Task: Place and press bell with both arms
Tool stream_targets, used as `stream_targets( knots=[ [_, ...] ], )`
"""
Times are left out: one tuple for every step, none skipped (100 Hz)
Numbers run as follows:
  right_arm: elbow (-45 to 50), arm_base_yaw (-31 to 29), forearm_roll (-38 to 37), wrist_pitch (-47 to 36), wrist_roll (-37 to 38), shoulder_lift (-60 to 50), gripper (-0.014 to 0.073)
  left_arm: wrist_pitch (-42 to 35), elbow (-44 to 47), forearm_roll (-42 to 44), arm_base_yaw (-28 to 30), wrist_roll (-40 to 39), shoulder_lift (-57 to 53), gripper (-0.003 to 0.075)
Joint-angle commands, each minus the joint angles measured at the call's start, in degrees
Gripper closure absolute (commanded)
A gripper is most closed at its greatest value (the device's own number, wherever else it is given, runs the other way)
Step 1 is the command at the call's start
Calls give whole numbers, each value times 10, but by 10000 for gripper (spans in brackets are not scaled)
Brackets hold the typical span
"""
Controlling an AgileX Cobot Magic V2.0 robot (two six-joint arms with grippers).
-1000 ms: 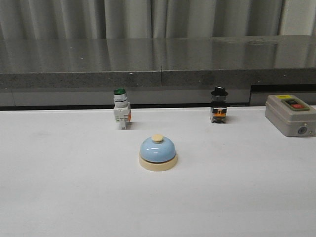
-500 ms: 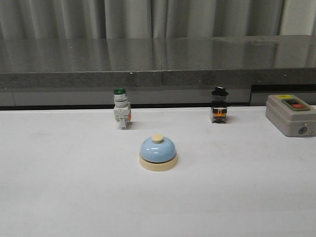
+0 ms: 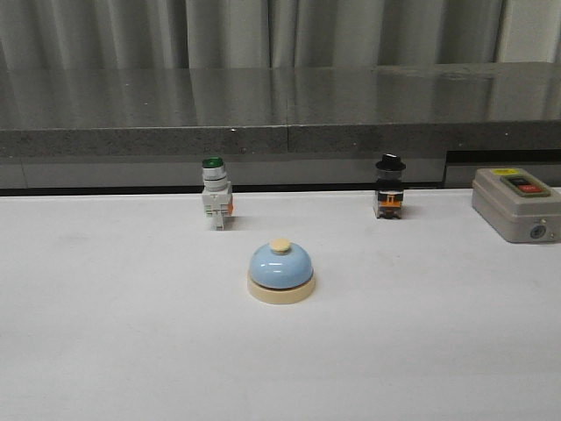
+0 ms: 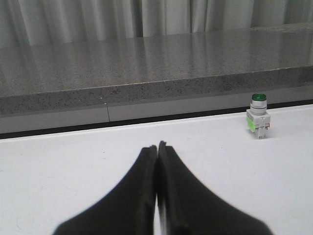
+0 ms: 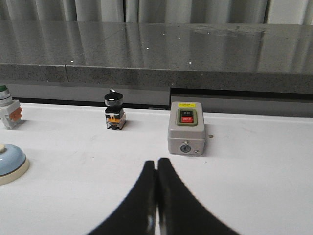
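Pale-blue bell (image 3: 280,272) stands upright on the white surface (image 3: 105,351), near the middle of the front view, untouched by either arm. Green-capped switch (image 3: 216,203) lies at about 11 o'clock from it and black-knobbed switch (image 3: 388,198) at about 1 o'clock, both well apart; grey switch box (image 3: 515,205) sits at the far right edge.

Neither arm appears in the front view. Left pincer (image 4: 157,149) has its fingers pressed together, holding nothing; its wrist view shows only the green-capped switch, at about 2 o'clock from the tips, and no bell. Right pincer (image 5: 156,165) is likewise closed and empty; in its wrist view the bell shows at the frame's edge, at about 9 o'clock from the tips.

Judged from these views, the bell lies between the two arms and inward of each. The dome is round, with no long axis, so approach direction matters little. Which arm is nearer cannot be told.
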Motion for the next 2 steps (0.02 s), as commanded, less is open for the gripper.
stream_targets(
  knots=[
    [-9,-3,2,-51,1,-11,654,-49,24,-2,2,-3,-17,740],
    [-9,-3,2,-51,1,-11,654,-49,24,-2,2,-3,-17,740]
  ],
)
